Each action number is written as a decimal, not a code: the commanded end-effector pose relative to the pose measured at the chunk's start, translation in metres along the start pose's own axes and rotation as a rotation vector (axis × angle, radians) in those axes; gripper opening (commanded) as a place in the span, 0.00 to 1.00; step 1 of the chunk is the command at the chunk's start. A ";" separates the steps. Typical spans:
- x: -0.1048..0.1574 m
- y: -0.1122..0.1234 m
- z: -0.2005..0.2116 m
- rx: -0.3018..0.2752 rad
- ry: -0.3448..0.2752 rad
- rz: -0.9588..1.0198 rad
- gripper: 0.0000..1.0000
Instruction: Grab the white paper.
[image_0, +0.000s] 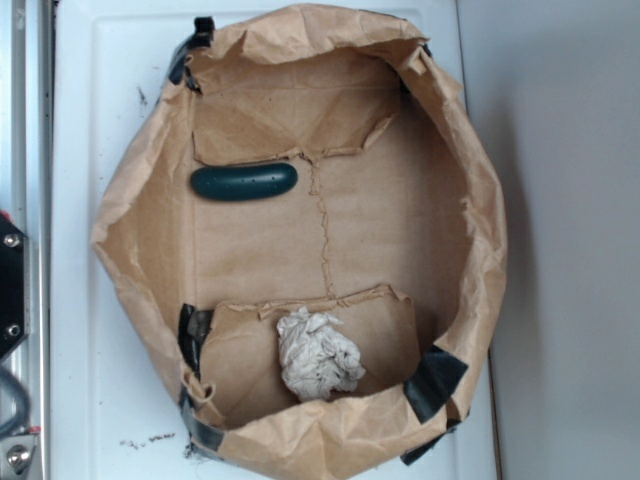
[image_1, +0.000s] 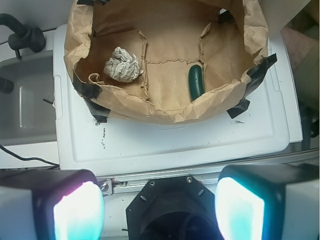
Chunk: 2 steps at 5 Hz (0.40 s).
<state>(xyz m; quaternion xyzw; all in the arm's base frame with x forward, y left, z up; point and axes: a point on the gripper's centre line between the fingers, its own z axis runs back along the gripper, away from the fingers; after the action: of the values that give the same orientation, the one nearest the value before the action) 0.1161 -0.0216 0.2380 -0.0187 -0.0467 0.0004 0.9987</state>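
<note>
The white paper (image_0: 318, 354) (image_1: 122, 64) lay crumpled on the floor of the brown paper enclosure (image_0: 470, 180) (image_1: 165, 112), well apart from the dark green object (image_0: 243, 182) (image_1: 196, 82) inside it. The gripper (image_1: 159, 207) stood outside the enclosure, jaws spread wide, holding nothing.

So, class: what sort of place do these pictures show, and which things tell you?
Probably a robot test bench, not a home: a taped brown paper enclosure on a white board, holding only a crumpled white paper and a green object, with the claw waiting open.

One white paper (image_0: 318, 353), one dark green oblong object (image_0: 244, 182), one brown paper sheet (image_0: 400, 210).
</note>
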 end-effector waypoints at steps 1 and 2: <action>0.000 0.000 0.000 0.000 0.000 0.000 1.00; 0.043 0.009 0.007 -0.036 -0.029 -0.055 1.00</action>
<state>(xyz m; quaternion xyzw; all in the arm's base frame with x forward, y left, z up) 0.1570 -0.0140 0.2385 -0.0349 -0.0404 -0.0381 0.9978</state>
